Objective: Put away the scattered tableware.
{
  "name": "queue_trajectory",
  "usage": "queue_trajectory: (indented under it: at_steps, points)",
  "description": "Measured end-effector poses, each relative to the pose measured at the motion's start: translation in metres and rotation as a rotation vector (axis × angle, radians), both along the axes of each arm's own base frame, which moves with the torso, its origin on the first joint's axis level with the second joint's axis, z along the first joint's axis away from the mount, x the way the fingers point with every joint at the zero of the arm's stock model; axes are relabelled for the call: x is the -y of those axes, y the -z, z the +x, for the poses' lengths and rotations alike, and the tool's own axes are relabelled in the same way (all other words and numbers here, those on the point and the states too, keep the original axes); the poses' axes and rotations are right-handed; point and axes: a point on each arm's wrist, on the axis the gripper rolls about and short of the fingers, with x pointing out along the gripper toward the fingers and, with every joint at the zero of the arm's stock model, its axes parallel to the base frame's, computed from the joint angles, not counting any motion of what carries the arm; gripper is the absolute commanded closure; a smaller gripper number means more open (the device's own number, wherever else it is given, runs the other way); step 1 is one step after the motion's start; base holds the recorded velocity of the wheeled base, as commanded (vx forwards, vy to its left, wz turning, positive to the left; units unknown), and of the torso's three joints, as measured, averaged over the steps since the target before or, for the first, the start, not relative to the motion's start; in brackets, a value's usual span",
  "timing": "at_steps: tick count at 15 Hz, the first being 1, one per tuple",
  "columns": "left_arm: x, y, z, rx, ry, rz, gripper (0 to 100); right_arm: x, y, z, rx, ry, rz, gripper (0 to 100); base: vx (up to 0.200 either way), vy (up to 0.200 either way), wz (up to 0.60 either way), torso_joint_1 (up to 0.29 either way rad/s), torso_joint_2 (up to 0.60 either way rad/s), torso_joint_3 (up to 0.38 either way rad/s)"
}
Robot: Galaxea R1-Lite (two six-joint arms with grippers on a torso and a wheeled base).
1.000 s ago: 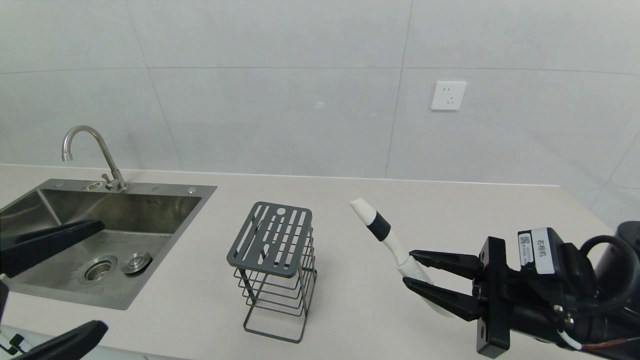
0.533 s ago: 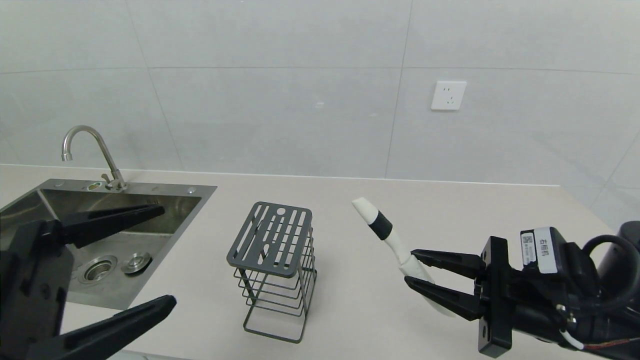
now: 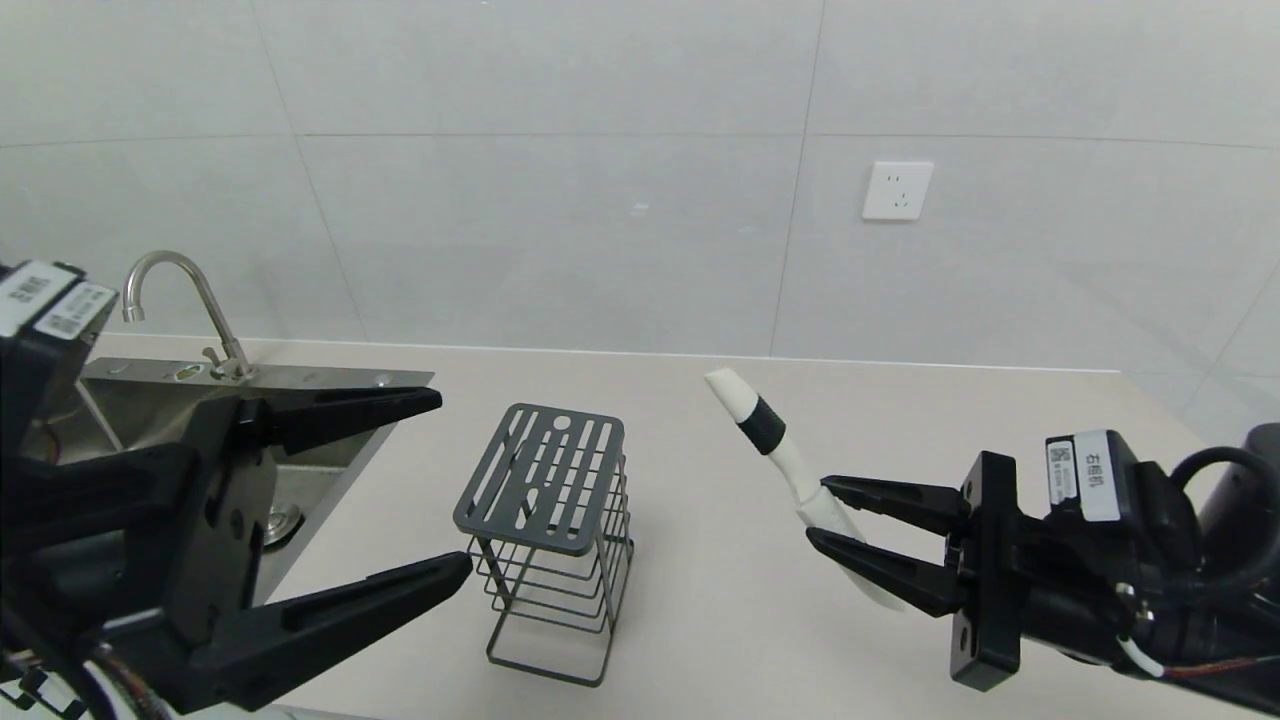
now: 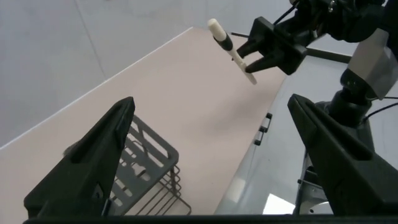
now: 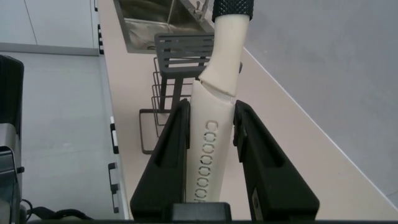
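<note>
The right gripper [image 3: 818, 510] has its two black fingers closed around a long white utensil [image 3: 775, 460], gripping it near the lower, wider part, which carries a row of small oval holes. The utensil is held in the air above the counter [image 3: 700, 600], tilted, with its narrower end – ringed by a black band – pointing up and back toward the wall. In the right wrist view the gripper [image 5: 210, 109] presses on both sides of the utensil [image 5: 214, 143].

The left gripper [image 3: 452, 480] is spread wide with nothing between its fingers. It hangs over the right side of the steel sink [image 3: 330, 378], near the left side of the rack. The left wrist view shows this gripper [image 4: 210, 102] with the same wide gap.

A dark wire rack [image 3: 545, 475] with a slotted top plate stands upright on the counter between the two grippers – apart from both. The left wrist view shows the rack [image 4: 146, 152] and, farther off, the utensil [image 4: 230, 46].

A curved faucet [image 3: 180, 290] rises behind the sink. A white wall socket [image 3: 897, 190] sits on the grey tiled wall.
</note>
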Motion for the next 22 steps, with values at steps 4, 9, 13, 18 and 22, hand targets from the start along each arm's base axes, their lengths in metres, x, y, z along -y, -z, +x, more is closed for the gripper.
queue_trajectory:
  at_steps: [4, 9, 13, 18, 22]
  points:
    - [0.024, -0.001, 0.018, -0.014, 0.070, -0.002, 0, -0.001, -0.005, 0.003, 0.019, 0.001, 0.013, 100, 0.000, 0.000, 0.00, 0.000, 0.00, 0.000]
    - [0.058, -0.003, 0.046, -0.161, 0.146, -0.173, 0, -0.001, -0.010, 0.002, 0.041, 0.004, 0.029, 100, 0.000, 0.000, 0.00, 0.000, 0.00, 0.000]
    - [0.086, 0.012, 0.069, -0.131, 0.196, -0.264, 0, 0.001, -0.022, 0.007, 0.081, 0.026, 0.057, 100, 0.000, 0.000, 0.00, 0.000, 0.00, 0.000]
    - [0.116, 0.033, 0.081, -0.139, 0.245, -0.272, 0, 0.001, -0.030, 0.010, 0.110, 0.030, 0.077, 100, 0.000, 0.000, 0.00, 0.000, 0.00, 0.000]
    - [0.127, 0.034, 0.089, -0.098, 0.238, -0.310, 0, -0.001, -0.032, 0.010, 0.116, 0.026, 0.083, 100, 0.000, 0.000, 0.00, 0.000, 0.00, 0.000]
